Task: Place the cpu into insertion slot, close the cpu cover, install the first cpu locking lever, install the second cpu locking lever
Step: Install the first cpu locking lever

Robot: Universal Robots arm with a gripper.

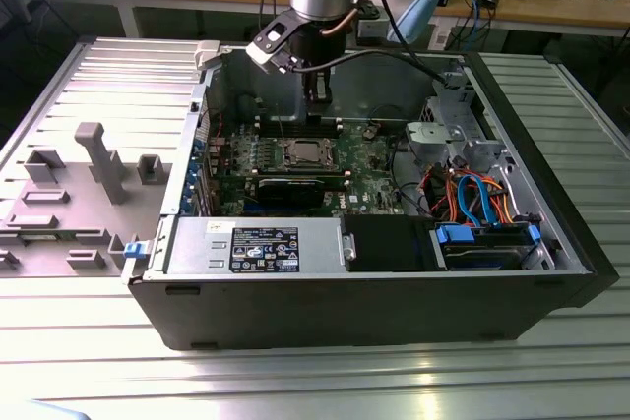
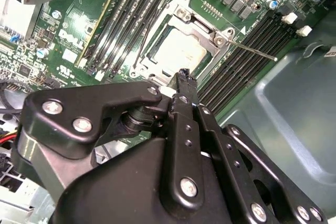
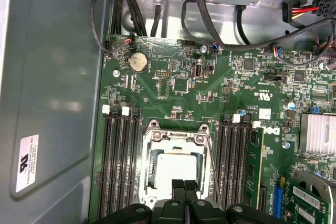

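Closest in, the hand point(image 3: 185, 186) hangs empty, fingertips pressed together, just above the socket's edge. Under it the cpu point(image 3: 176, 169) sits in the insertion slot point(image 3: 152, 127) (dull silver shows through the cut-out), with the cpu cover point(image 2: 202, 31) seemingly folded down over it. So we judge the levers are the step in hand. One thin locking lever point(image 2: 252, 52) juts free over the memory slots point(image 2: 236, 72), and latching it calls for a precise push. Beyond, the open case point(image 1: 345, 312) rests on the ribbed surface point(image 1: 295, 381).
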